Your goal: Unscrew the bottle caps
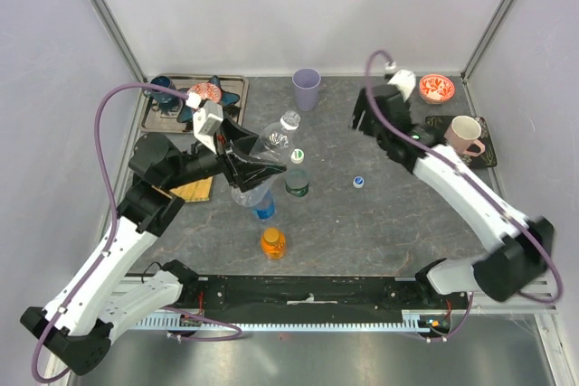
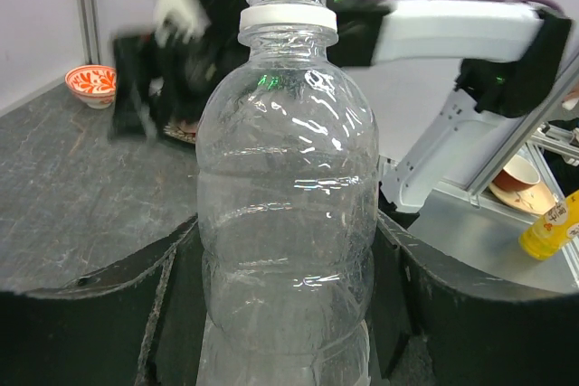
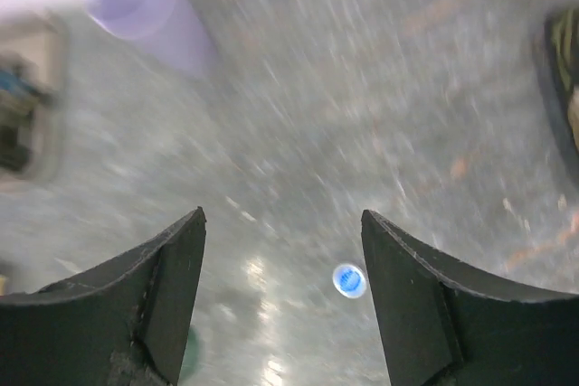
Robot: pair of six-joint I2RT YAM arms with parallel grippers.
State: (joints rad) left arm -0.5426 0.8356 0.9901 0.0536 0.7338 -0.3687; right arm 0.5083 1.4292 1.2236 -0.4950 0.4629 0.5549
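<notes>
On the grey mottled table (image 1: 398, 214), the left gripper (image 1: 246, 167) clamps the tilted, capless clear bottle (image 2: 288, 205), neck angled rightward toward the right gripper (image 3: 282, 223), jaws spread and empty, with a loose blue cap (image 3: 348, 280) lying to the bottle's right.

Uncapped bottle (image 1: 276, 137) between the fingers of my left claw (image 2: 285, 250), mid-table | short bottle (image 1: 273, 242) before it, nearer my bases | loose cap (image 1: 358, 182) on table (image 1: 407, 214) to its right, near my right claw (image 3: 282, 214) | cup (image 1: 306, 88) behind | mug (image 1: 465, 136) on tray (image 1: 487, 158) far right, bowl (image 1: 436, 88) behind mug
</notes>
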